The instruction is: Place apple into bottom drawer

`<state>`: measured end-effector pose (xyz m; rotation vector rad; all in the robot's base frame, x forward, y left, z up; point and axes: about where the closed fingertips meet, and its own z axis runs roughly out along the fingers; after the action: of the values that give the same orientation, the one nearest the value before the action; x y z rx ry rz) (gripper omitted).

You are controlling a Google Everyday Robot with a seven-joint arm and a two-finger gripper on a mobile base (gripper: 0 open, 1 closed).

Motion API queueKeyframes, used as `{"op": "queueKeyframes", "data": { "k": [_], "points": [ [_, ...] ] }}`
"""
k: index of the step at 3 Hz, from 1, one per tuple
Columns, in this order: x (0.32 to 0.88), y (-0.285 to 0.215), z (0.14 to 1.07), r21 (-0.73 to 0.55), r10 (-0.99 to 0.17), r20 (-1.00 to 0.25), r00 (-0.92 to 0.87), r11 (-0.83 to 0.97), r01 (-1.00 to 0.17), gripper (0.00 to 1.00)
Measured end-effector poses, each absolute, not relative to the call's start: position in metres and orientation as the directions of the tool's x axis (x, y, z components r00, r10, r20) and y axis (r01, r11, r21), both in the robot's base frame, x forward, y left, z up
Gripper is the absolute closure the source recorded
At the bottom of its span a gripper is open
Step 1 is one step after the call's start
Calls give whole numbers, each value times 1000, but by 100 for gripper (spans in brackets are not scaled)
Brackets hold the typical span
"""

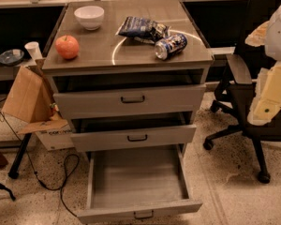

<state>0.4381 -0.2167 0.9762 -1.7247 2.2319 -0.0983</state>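
The apple (67,47), red-orange and round, sits on the cabinet top near its front left corner. The bottom drawer (138,212) is pulled far out, and its deep grey tray shows nothing inside. The two drawers above it are each pulled out a little. My gripper (266,108) is at the far right of the view, on a pale white and yellowish arm, higher than the cabinet top. It is well to the right of the cabinet and far from the apple.
A white bowl (89,17), a blue snack bag (141,28) and a blue-and-silver can (171,46) lie on the cabinet top (131,55). A black office chair (246,102) stands to the right behind my arm. A cardboard box (28,97) and a floor cable (61,182) are to the left.
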Motion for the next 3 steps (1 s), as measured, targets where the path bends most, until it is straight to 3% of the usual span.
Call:
{"op": "queueKeyframes", "data": {
  "k": [2,3],
  "points": [
    [453,-194,981,-269,-935,-278,-223,298,-916,0],
    [488,-142,984,-267,-891,-404,-206,330,-906,0]
  ]
}}
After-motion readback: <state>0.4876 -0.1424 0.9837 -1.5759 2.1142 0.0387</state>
